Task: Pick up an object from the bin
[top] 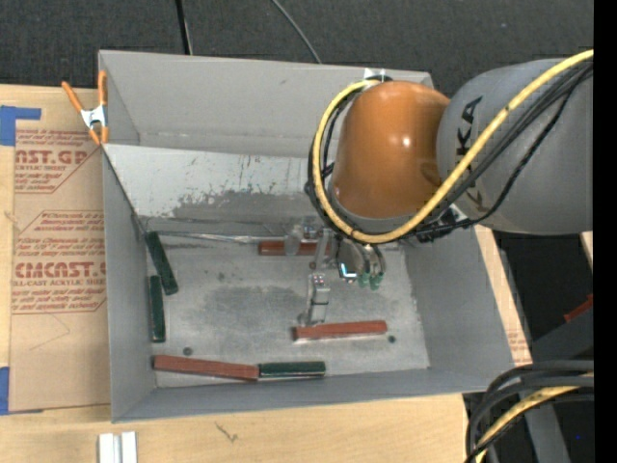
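My gripper point(315, 309) hangs below the orange dome, right of the bin's middle. Its tip is just above the left end of a red-brown flat stick point(339, 331) that lies crosswise on the bin floor. I cannot tell whether it touches the stick. A shorter red-brown stick point(276, 248) lies behind the gripper near the back wall, its right end hidden by the gripper body.
Two dark green sticks point(161, 262) point(156, 310) lie along the left wall. By the front wall, a long red-brown stick point(204, 367) lies end to end with a dark green one point(291, 367). The arm and dome cover the bin's right rear part.
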Action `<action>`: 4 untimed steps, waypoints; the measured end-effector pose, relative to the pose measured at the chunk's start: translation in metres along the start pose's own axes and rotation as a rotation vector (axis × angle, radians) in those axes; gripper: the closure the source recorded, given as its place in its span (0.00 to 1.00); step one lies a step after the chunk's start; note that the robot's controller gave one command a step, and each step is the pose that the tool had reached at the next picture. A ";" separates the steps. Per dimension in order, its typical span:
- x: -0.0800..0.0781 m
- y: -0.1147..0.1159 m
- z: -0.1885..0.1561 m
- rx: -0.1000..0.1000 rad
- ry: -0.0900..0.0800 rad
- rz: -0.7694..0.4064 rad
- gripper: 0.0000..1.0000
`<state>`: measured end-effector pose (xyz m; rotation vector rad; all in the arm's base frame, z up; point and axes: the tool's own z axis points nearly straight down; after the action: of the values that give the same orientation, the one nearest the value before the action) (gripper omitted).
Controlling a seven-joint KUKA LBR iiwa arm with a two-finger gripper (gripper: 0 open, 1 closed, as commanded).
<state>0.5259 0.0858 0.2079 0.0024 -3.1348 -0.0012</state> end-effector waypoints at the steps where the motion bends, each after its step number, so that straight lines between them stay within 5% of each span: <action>1: -0.002 0.000 -0.004 -0.001 -0.008 0.001 0.00; 2: 0.013 -0.015 0.009 -0.001 -0.015 -0.064 0.00; 3: 0.023 -0.036 0.070 0.002 -0.013 -0.150 0.00; 4: 0.043 -0.073 0.125 0.001 -0.008 -0.334 1.00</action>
<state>0.4826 0.0129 0.0832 0.5242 -3.0986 -0.0015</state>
